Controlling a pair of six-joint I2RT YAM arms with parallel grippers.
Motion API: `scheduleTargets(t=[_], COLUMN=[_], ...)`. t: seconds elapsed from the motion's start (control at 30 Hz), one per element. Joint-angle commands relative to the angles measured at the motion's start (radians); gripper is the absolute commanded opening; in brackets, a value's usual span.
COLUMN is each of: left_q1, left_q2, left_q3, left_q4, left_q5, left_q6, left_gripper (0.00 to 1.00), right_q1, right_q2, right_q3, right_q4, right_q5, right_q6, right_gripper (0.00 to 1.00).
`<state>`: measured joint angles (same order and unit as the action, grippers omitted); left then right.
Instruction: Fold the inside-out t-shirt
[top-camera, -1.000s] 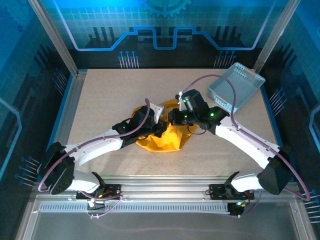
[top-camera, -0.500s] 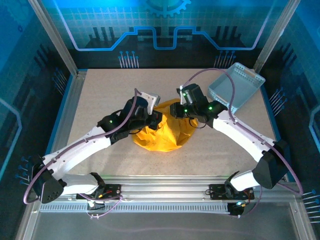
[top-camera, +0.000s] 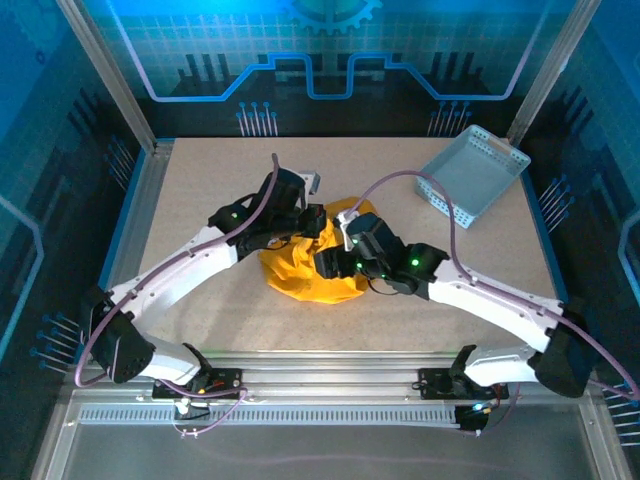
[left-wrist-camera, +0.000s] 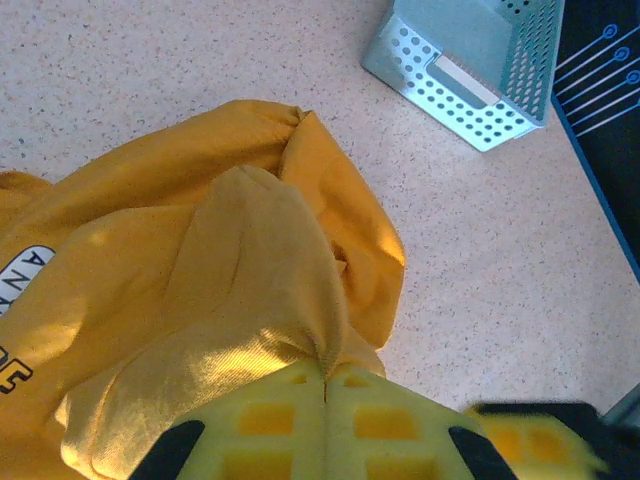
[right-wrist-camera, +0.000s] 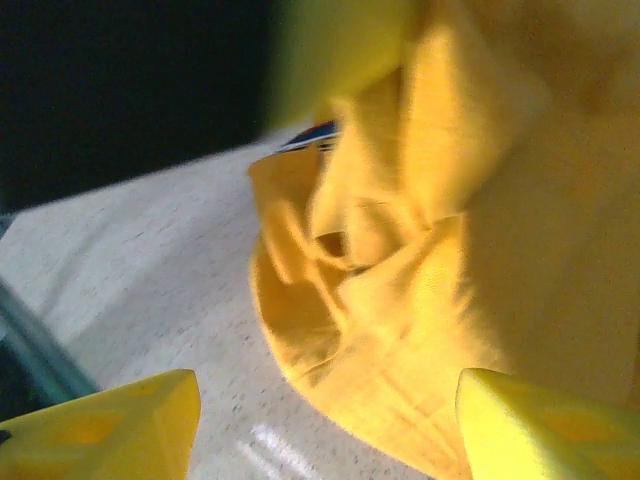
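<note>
Hard bits first: from the top camera the t-shirt (top-camera: 305, 275) is a bunched mustard-yellow heap in the middle of the worktop (top-camera: 200, 180). Both wrists hang right over it, so a good chunk of the cloth is covered and I can't tell sleeves from hem. The right wrist camera is blurry and close. It's mostly yellow folds, with a thin dark-blue sliver of the print (right-wrist-camera: 310, 135) peeking out at the far edge of the heap. In the left wrist view the print is cut off by the left edge of the frame, and just a white patch with a few letters shows.

The left fingers (left-wrist-camera: 270, 420) are pressed tight together on a pinched-up ridge of the shirt, with the cloth running right into the seam between the pads. The right fingers (right-wrist-camera: 540, 420) stand wide apart with nothing clamped, and the crumpled cloth lies on the worktop just beyond them.

The pale blue perforated basket (top-camera: 475, 175) sits in the far right corner, well apart from the shirt. What I can see of its inside is plain plastic, though the left wrist frame crops its far end.
</note>
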<state>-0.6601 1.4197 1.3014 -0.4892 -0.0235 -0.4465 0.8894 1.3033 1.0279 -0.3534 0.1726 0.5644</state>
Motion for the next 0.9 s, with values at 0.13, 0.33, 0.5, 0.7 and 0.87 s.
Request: scheduleTargets(t=[0.13, 0.33, 0.5, 0.7, 0.87], left_q1=[0.005, 0.073, 0.126, 0.139, 0.139], left_q2=[-0.040, -0.119, -0.178, -0.093, 0.002], left_q3=[0.055, 0.064, 0.068, 0.071, 0.098], left_q4=[-0.052, -0.109, -0.138, -0.135, -0.132], left_q5=[0.025, 0.033, 0.054, 0.103, 0.163], left_q6=[-0.007, 0.009, 0.014, -0.001, -0.045], left_gripper=[0.00, 0.00, 0.00, 0.00, 0.00], right_q1=[-0.045, -0.114, -0.125, -0.155, -0.127], right_q2=[0.168, 0.116, 0.005, -0.003, 0.004], right_q3=[0.032, -0.022, -0.116, -0.156, -0.099], right_q4=[0.018, 0.050, 0.097, 0.109, 0.073], right_q5=[0.246, 0.228, 0.048, 0.013, 0.151], right_q6=[0.083, -0.043, -0.278, -0.232, -0.132], right_gripper=[0.67, 0.27, 0.13, 0.14, 0.46])
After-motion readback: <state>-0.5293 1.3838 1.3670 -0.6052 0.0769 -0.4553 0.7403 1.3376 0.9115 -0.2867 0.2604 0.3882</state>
